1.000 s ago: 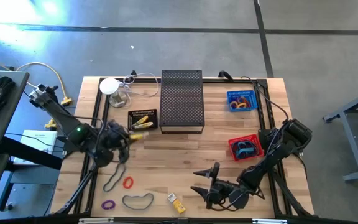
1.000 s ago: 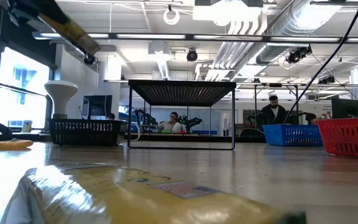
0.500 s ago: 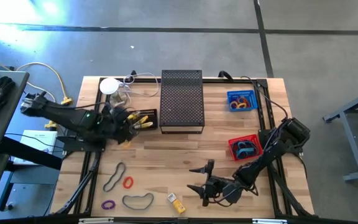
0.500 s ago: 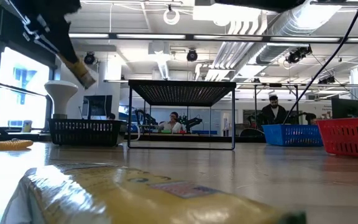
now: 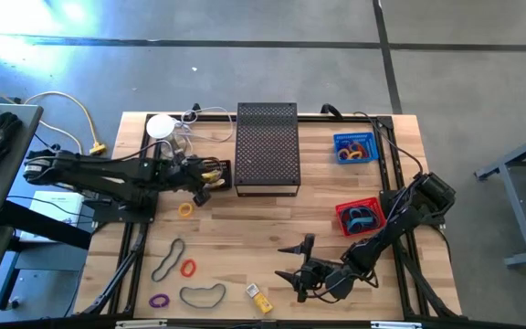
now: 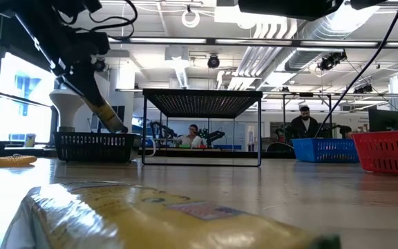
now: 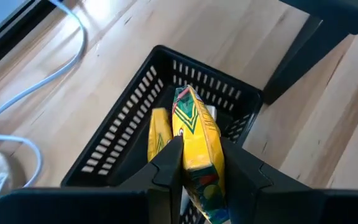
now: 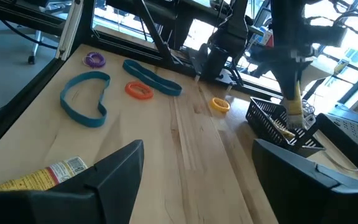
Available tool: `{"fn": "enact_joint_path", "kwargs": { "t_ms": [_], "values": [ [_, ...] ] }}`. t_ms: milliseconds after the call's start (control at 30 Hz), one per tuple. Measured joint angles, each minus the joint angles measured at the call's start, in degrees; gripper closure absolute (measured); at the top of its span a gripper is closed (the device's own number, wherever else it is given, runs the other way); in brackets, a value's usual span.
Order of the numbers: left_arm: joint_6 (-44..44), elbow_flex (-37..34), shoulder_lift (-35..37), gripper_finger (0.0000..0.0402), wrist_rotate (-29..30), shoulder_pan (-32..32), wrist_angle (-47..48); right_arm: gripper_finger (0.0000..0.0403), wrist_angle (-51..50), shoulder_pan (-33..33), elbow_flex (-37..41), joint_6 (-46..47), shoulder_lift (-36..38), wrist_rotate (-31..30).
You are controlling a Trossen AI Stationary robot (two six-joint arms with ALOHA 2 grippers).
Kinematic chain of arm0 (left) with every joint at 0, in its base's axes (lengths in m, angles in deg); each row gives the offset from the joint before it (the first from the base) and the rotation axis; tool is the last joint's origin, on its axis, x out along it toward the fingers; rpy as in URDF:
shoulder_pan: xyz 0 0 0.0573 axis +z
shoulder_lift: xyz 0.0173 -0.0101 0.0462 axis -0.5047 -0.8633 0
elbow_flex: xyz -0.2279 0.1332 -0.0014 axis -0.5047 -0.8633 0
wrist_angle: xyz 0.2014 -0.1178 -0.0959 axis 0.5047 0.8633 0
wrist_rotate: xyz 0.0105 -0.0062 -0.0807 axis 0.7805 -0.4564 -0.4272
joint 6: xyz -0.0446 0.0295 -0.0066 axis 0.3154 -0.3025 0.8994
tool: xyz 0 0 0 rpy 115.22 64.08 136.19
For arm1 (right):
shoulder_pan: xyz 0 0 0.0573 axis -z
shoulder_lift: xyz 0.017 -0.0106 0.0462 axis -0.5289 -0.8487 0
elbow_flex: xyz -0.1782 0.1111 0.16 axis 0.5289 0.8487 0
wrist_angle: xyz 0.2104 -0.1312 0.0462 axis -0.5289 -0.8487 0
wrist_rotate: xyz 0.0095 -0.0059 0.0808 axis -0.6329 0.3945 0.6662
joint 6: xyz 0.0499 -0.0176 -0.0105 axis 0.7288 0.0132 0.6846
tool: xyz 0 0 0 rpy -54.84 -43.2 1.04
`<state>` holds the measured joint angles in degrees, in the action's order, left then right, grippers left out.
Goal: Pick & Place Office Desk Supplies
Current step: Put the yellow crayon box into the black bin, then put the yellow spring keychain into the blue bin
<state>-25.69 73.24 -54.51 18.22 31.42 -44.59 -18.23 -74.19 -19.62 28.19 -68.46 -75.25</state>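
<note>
My left gripper (image 5: 199, 179) is shut on a small yellow rectangular piece (image 7: 197, 140) and hangs over the black basket (image 7: 114, 134) at the table's far left. Another yellow piece (image 7: 159, 134) lies inside that basket. My right gripper (image 5: 286, 263) stands open above the near middle of the table, holding nothing. Beside it a yellow piece (image 5: 258, 297) lies flat on the wood. Two dark rubber-band loops (image 5: 167, 260) (image 5: 203, 294), a red one (image 5: 188, 268), a purple one (image 5: 159, 300) and a small yellow one (image 5: 185, 209) lie flat on the near left. My left gripper pinches the yellow piece between its two fingers, one on each side of its near end (image 7: 194, 165). The fingers come slanting down from the table's left and lie along the piece. It sticks out past them, and its free end (image 6: 116, 126) points down into the basket's mouth, lifted clear.
A black mesh stand (image 5: 268, 146) rises right of the black basket. A blue basket (image 5: 354, 146) sits at the far right, and a red basket (image 5: 362, 217) with bands lies nearer. A white lamp-like thing (image 5: 161, 126) and cables lie at the far left.
My left gripper has carried the yellow piece from above the table's left side toward the far edge and right, then down over the black basket. It has turned, so the piece now points down into the basket. The small yellow band it hid now shows.
</note>
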Motion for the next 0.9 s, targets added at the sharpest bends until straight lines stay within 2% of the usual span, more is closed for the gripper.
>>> {"fn": "enact_joint_path", "kwargs": {
  "t_ms": [300, 467, 600, 800, 900],
  "values": [
    [-2.4, -2.4, 0.0, 0.0320, 0.7, 1.0, -2.4, 0.0115, 0.0, 0.0, 0.0, 0.0, 0.0, 0.2],
    [-4.2, -2.4, 0.0, 0.0285, 1.8, 0.0, -3.9, 0.0115, 0.0, 0.3, 0.0, 0.2, 0.0, 1.5],
    [-4.2, -2.4, 0.0, 0.0256, 5.1, -0.3, -3.4, 0.0115, 0.0, 0.4, 0.0, 1.5, 0.0, 1.5],
    [-4.1, -2.4, 0.2, 0.0237, 7.4, -0.3, -3.5, 0.0115, 0.0, 0.4, 0.0, 1.5, 0.0, 1.5],
    [1.1, -1.4, 0.7, 0.0236, 2.4, -0.5, -1.3, 0.0115, 0.0, 0.4, 0.0, 1.5, 0.0, 1.5]
  ]
}}
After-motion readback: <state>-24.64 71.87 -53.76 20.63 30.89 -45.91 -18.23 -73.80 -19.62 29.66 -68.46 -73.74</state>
